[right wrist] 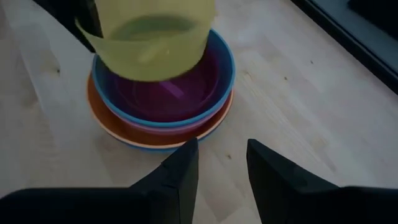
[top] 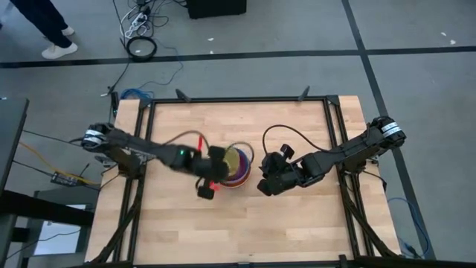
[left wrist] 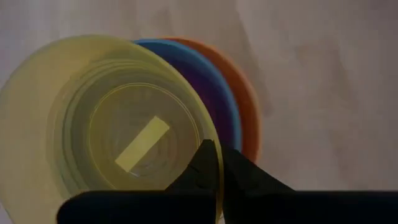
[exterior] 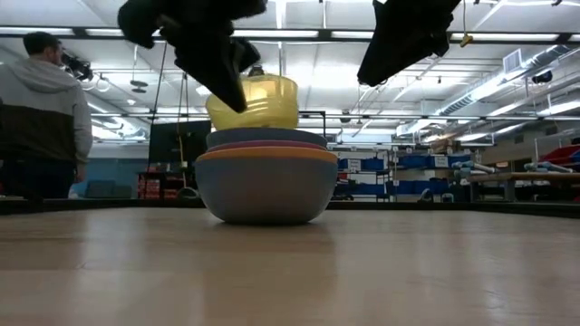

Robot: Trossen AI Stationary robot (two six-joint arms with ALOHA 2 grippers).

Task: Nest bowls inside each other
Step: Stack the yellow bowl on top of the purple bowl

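A yellow bowl (exterior: pixel 258 101) hangs just above a stack of nested bowls (exterior: pixel 267 181) in the middle of the table. The stack shows a light blue outer bowl, then orange, pink and blue rims, with purple inside (right wrist: pixel 163 93). It rests on its base on the wood. My left gripper (left wrist: pixel 219 163) is shut on the yellow bowl (left wrist: pixel 106 130) and reaches in from the stack's left (top: pixel 222 165). My right gripper (right wrist: pixel 222 163) is open, just right of the stack (top: pixel 268 182), and touches nothing. My left gripper pinches the yellow bowl's rim (left wrist: pixel 219 186), on the side toward the table's left, with one finger inside the bowl and one outside. The fingers slant down from the left. The bowl hangs mouth up, clear of the stack below it.
The wooden table (top: pixel 297 231) has a black frame along its edges. Cables and a power strip lie on the floor behind the far edge. A person (exterior: pixel 41 118) stands in the room beyond the table, at the left.
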